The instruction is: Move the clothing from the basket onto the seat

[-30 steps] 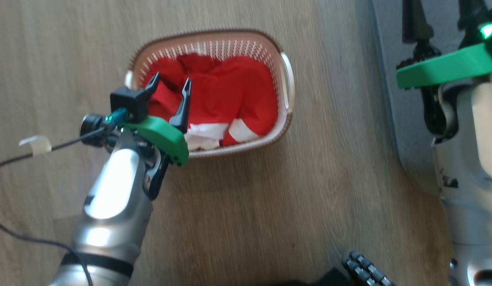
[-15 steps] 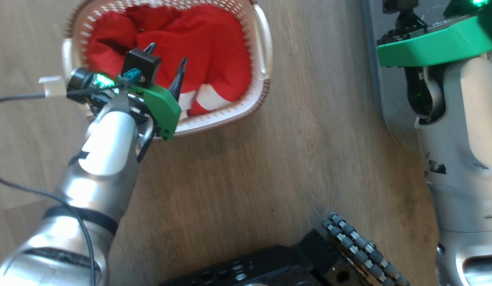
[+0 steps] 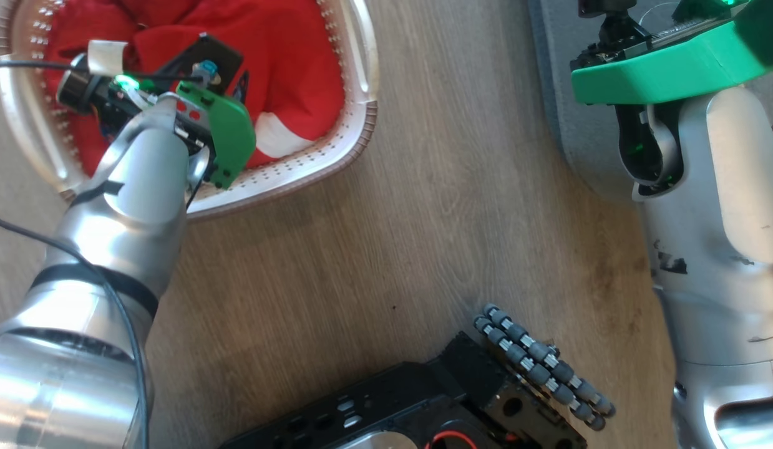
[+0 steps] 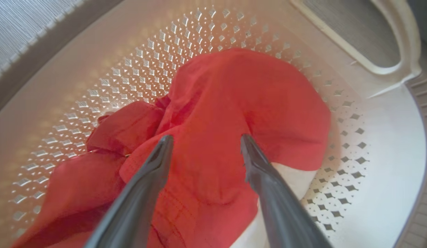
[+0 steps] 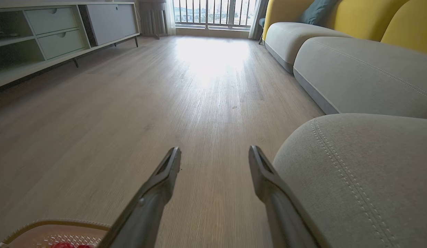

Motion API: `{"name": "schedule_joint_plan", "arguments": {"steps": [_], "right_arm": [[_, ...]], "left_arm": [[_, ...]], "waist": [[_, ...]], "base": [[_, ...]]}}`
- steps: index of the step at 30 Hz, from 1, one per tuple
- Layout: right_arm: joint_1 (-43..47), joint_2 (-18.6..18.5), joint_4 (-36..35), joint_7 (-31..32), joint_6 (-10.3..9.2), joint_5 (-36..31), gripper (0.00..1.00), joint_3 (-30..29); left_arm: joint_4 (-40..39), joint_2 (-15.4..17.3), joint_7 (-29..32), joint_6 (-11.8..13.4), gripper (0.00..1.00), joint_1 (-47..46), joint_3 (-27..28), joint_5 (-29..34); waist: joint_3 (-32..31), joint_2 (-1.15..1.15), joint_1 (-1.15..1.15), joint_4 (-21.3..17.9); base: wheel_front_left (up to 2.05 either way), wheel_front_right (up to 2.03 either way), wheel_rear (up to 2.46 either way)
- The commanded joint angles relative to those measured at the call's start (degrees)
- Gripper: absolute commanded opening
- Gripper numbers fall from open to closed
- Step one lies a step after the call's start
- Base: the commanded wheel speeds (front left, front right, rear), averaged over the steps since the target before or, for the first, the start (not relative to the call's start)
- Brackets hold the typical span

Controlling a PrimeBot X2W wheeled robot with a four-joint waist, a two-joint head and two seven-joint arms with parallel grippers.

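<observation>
Left claw point(image 4: 204, 141) lowered, agape over clothing point(image 4: 251, 89).

One basket point(image 4: 372, 113) holds one red garment point(image 4: 234, 103) just ahead of the left gripper's point(image 4: 205, 137) two spread fingers point(image 4: 144, 186), while ahead and right of the right gripper's point(image 5: 215, 150) two parted fingers lie three grey seat cushions point(image 5: 354, 179), two yellow backrests point(image 5: 406, 31) and one teal pillow point(image 5: 315, 12), with one low cabinet point(image 5: 54, 38) off to its left.

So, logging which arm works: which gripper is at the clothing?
The left gripper, open over the red clothing in the basket; the right gripper points along floor beside the seat.
</observation>
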Motion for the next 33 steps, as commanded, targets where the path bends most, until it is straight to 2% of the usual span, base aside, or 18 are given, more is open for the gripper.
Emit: {"name": "schedule_joint_plan", "arguments": {"steps": [1,5,10,16,18,21,30,31,33], "right_arm": [[1.0,0.8,-1.8,-0.4,-0.01,0.6,1.0,0.5],[1.1,0.9,-2.2,-0.4,-0.01,2.1,1.0,1.0],[1.4,0.9,-2.5,-0.4,-0.01,4.2,1.0,1.7],[1.5,0.9,-3.0,-0.4,-0.01,6.6,1.0,3.1],[2.0,0.9,-3.4,-0.4,-0.01,6.9,1.0,3.0],[2.3,0.9,-3.7,-0.4,-0.01,6.8,1.0,2.8],[3.1,0.9,-4.0,-0.4,-0.01,6.6,1.0,2.5],[3.0,0.9,-4.0,-0.4,-0.01,6.6,1.0,2.5],[2.8,0.9,-4.1,-0.4,-0.01,6.6,1.0,2.4]], "left_arm": [[-0.4,0.5,0.0,0.1,1.0,-0.9,0.8,-0.6],[0.6,0.0,0.9,-0.6,1.0,-2.3,2.4,-3.1],[1.4,0.6,3.6,-0.6,1.0,-3.9,1.5,-2.9],[2.0,2.6,8.5,1.4,1.0,-5.3,1.1,-2.8],[2.2,3.2,11.3,3.1,1.0,-5.3,0.7,-2.6],[2.2,3.5,12.8,4.0,1.0,-5.2,0.3,-2.4],[2.4,4.0,18.9,4.8,1.0,-4.3,-0.3,-3.0],[2.4,4.1,19.4,4.9,0.97,-4.2,-0.4,-3.1],[2.4,4.3,20.0,5.0,0.45,-4.1,-0.6,-3.1]], "waist": [[0.7,0.0,0.0,-0.8],[1.5,0.0,0.0,-2.1],[2.7,0.0,0.0,-3.7],[4.1,0.0,0.0,-5.9],[4.2,0.0,0.0,-6.0],[4.3,0.0,0.0,-6.0],[4.7,0.0,0.0,-5.5],[4.7,0.0,0.0,-5.5],[4.7,0.0,0.0,-5.4]], "base": [[0.0,0.0,0.0],[0.0,0.0,0.0],[0.0,0.0,0.0],[0.0,0.0,0.0],[0.0,0.0,0.0],[0.0,0.0,0.0],[0.0,0.0,0.0],[0.0,0.0,0.0],[0.0,0.0,0.0]]}}
